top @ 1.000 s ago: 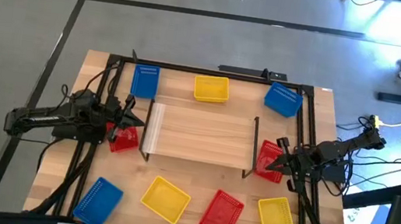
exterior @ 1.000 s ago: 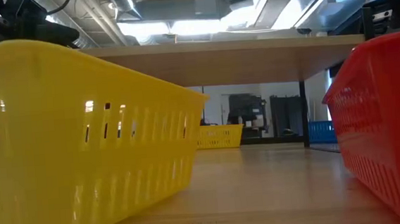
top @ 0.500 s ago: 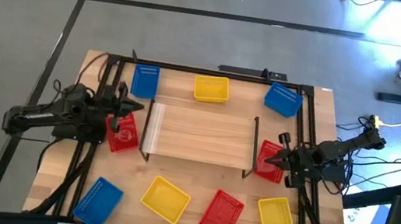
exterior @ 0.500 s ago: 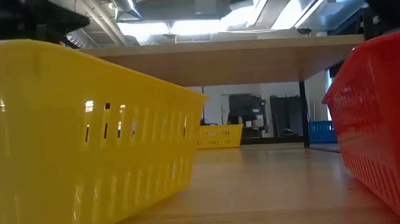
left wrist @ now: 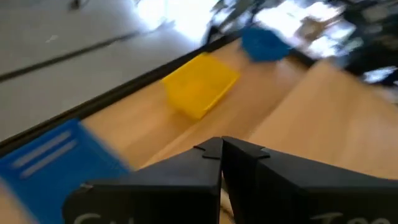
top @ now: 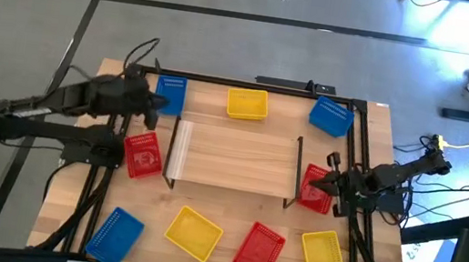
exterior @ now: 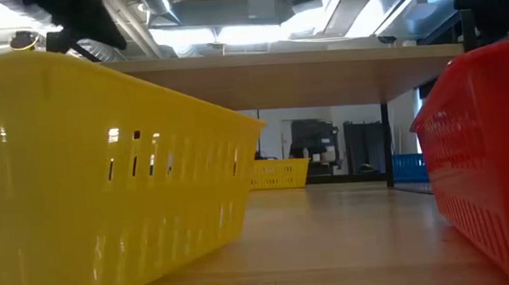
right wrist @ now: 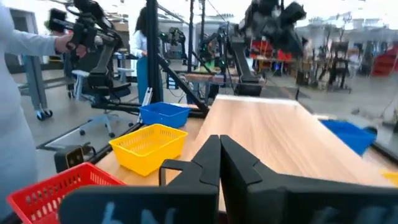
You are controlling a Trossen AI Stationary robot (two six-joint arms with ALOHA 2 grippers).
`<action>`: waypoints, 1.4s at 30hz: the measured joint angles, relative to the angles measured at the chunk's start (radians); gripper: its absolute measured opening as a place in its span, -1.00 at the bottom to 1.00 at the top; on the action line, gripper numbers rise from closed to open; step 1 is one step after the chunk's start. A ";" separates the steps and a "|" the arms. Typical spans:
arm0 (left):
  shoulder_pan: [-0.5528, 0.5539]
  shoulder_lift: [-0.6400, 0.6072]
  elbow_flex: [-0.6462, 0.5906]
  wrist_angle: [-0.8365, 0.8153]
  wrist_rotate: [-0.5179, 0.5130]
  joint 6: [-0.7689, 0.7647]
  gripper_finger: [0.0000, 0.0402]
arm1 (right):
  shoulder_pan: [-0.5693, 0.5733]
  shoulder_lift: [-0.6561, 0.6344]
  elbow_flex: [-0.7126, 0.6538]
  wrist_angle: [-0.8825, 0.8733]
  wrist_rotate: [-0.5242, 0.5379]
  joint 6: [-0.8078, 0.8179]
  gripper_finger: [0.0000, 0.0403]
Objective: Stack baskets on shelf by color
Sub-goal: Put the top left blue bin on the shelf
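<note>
1. Baskets (top: 143, 154) are lying scattered on the worktop (top: 229, 233); the shelf (top: 233, 157) is bare.
2. We are holding the left tool (top: 149, 110) clenched and empty near a blue basket (top: 169, 94).
3. Our right tool (top: 325, 188), clenched, is hovering at a red basket (top: 312, 184).
4. We are judging them light and flexible; pinch a rim.

My black-framed light-wood tabletop (top: 381, 133) carries a low wooden shelf on thin black legs (top: 235, 159), its board bare. Around it lie nine perforated plastic baskets: blue (top: 169, 94), yellow (top: 247, 104) and blue (top: 330, 117) behind; red (top: 143, 154) and red (top: 314, 187) flanking; blue (top: 114, 233), yellow (top: 193, 233), red (top: 258, 248), yellow (top: 323, 257) in front.
</note>
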 joint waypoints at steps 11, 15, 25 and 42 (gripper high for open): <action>0.253 0.307 0.317 -0.411 0.069 -0.244 -1.00 | 0.000 0.168 0.352 -0.462 0.116 0.089 -1.00; 0.361 0.333 0.315 -0.432 0.149 -0.309 -1.00 | 0.000 0.298 0.479 -0.566 0.217 0.092 -1.00; 0.535 0.371 0.315 -0.429 0.165 -0.297 -1.00 | 0.000 0.554 0.752 -0.797 0.298 0.282 -1.00; 0.541 0.407 0.315 -0.412 0.144 -0.116 -0.86 | 0.000 0.669 0.861 -0.875 0.297 0.348 -1.00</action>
